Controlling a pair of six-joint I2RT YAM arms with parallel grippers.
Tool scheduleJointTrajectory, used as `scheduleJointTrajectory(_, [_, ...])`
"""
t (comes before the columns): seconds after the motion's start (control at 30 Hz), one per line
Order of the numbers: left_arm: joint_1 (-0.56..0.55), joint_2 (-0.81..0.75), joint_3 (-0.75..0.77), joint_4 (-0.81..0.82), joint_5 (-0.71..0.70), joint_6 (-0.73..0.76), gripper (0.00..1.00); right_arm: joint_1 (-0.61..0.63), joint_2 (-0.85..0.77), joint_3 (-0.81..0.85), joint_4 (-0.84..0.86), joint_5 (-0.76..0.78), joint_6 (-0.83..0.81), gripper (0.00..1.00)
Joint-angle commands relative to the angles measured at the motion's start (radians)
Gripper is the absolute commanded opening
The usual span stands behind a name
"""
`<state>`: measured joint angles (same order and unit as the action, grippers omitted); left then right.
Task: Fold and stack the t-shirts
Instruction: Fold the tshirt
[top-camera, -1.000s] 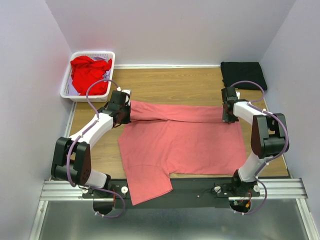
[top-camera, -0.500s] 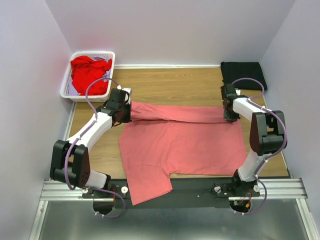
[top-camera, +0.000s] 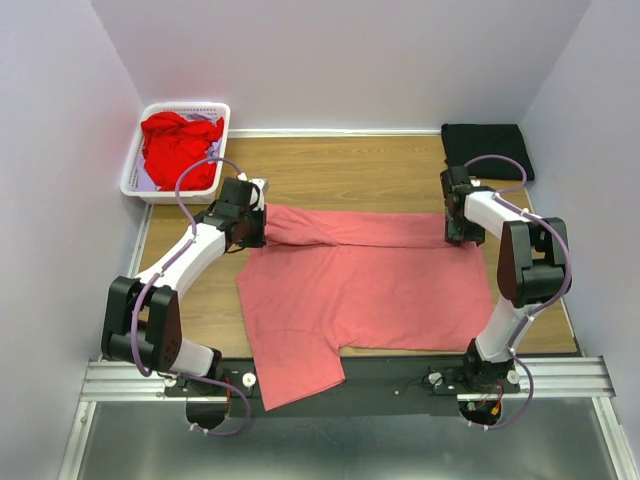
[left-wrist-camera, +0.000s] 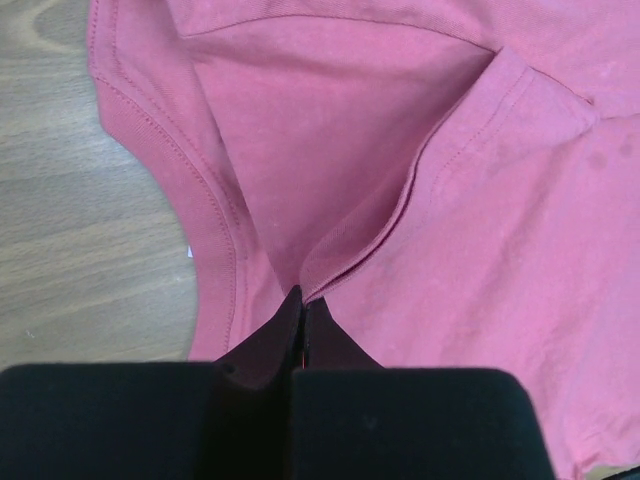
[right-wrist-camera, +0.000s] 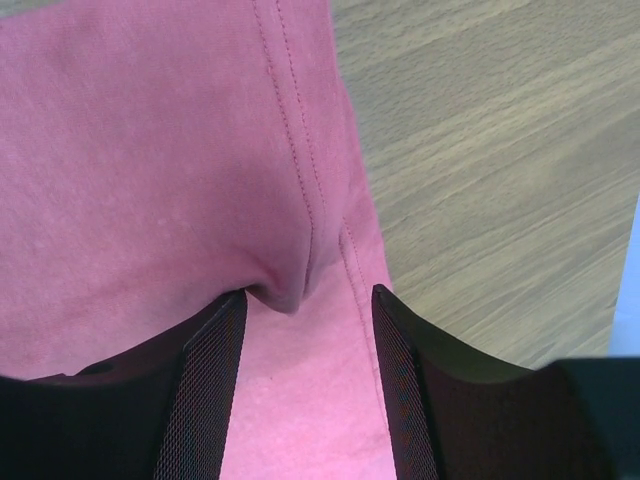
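A salmon-pink t-shirt lies spread on the wooden table, its far edge folded over in a band between the two arms. My left gripper is shut on a folded hem of this shirt near the collar, the tips pinching the fold. My right gripper stands open at the band's right end. Its fingers straddle a small pucker of the pink cloth without clamping it. A bright red t-shirt sits crumpled in the basket. A black t-shirt lies folded at the far right corner.
The white lattice basket stands at the far left against the wall. Bare wood shows beyond the pink shirt. The shirt's near sleeve hangs over the black rail at the table's front edge. Walls close in on both sides.
The right gripper's jaws have parted and let go of the pink shirt's edge, which now rests on the table. The left gripper stays shut on the fold, shifted slightly right.
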<state>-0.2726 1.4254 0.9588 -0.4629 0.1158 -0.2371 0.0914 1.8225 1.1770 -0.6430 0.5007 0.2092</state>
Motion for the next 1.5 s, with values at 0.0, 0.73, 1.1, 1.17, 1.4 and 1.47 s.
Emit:
scheduleJointTrajectory(0.0, [-0.005,0.007,0.009,-0.025,0.036,-0.004,0.0,-0.002,-0.022,0.019,-0.037,0.001,0.027,0.6])
scheduleJointTrajectory(0.73, [-0.005,-0.011,0.009,-0.017,0.044,0.009,0.0,-0.32,-0.279,-0.312,0.355,-0.556,0.265,0.29])
scheduleJointTrajectory(1.1, [-0.005,-0.008,0.006,-0.01,0.05,0.007,0.0,-0.341,-0.218,-0.347,0.419,-0.539,0.277,0.3])
scheduleJointTrajectory(1.17, [-0.004,-0.006,0.006,-0.01,0.05,0.007,0.0,-0.341,-0.213,-0.343,0.424,-0.541,0.274,0.3])
scheduleJointTrajectory(1.4, [-0.005,-0.006,0.008,-0.006,0.051,0.007,0.0,-0.341,-0.183,-0.336,0.422,-0.553,0.254,0.3])
scheduleJointTrajectory(1.47, [-0.004,-0.005,0.008,-0.006,0.051,0.009,0.0,-0.341,-0.186,-0.338,0.422,-0.544,0.249,0.29])
